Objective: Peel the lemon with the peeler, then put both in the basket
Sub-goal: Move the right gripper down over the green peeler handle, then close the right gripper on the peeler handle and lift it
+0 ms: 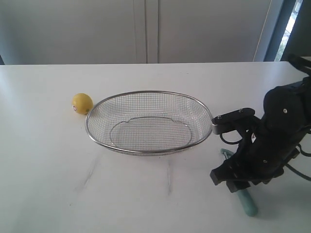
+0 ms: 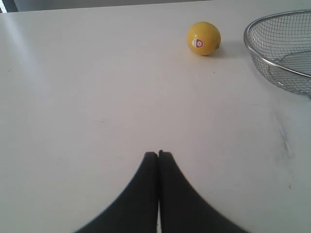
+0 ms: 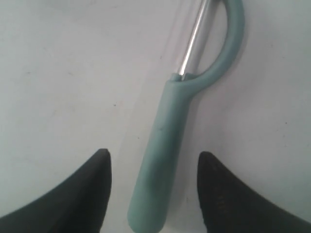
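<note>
Squarely, right gripper [image 3: 153, 154] straddles the peeler [image 3: 167, 121], jaws apart

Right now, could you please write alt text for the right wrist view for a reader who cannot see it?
The open right gripper straddles the peeler, a dark finger on each side of its teal handle, not touching it. The peeler lies on the white table, metal blade pointing away.

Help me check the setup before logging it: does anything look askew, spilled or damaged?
Nothing much stands out. The small yellow lemon sits whole beside the upright silver wire-mesh basket; the pale teal peeler lies flat, straddled by the open right gripper. Only faint grey scuffs mark the white table near the basket.
</note>
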Tool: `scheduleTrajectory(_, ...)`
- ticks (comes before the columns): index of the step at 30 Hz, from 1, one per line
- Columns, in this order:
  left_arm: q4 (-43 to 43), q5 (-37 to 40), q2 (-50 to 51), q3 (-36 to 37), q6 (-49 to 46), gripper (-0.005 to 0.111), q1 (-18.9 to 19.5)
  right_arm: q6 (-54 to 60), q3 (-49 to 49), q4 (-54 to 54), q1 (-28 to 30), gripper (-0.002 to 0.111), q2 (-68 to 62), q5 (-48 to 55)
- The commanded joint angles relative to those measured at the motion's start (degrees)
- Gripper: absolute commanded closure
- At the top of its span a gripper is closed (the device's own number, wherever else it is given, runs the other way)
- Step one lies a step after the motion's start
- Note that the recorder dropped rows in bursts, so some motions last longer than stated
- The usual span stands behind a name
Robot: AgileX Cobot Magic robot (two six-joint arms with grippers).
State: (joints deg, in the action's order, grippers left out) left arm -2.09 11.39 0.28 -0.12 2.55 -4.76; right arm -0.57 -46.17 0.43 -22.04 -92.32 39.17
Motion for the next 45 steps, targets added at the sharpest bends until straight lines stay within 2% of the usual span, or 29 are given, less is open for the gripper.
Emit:
scheduleTrajectory(1,-0.42,-0.19,-0.28,0.12,-0.02,0.107,0.08,0.57,0.24,-0.43,-0.13,0.057,-1.71,-1.01)
scheduleTrajectory(16,-0.42,-0.19,-0.28,0.12,-0.02,0.107,0.08,0.57,0.24,-1.26,-0.13,0.059,-6.84,-2.02)
scheduleTrajectory(25,-0.42,-0.19,-0.28,0.12,-0.02,0.107,0.08,-0.19,0.24,-1.15,-0.13,0.091,-7.24,-2.02)
scheduleTrajectory(30,-0.42,-0.19,-0.28,0.12,-0.02,0.107,0.08,-4.85,0.24,-1.26,-0.13,0.108,-7.12,-1.48)
scheduleTrajectory(37,-0.42,-0.19,-0.28,0.12,-0.02,0.107,0.08,-5.16,0.24,-1.37,-0.13,0.108,-1.64,-0.43)
scheduleTrajectory(45,-0.42,-0.19,-0.28,0.12,-0.02,0.107,0.08,-5.16,0.24,-2.93,-0.13,0.108,15.44,4.97)
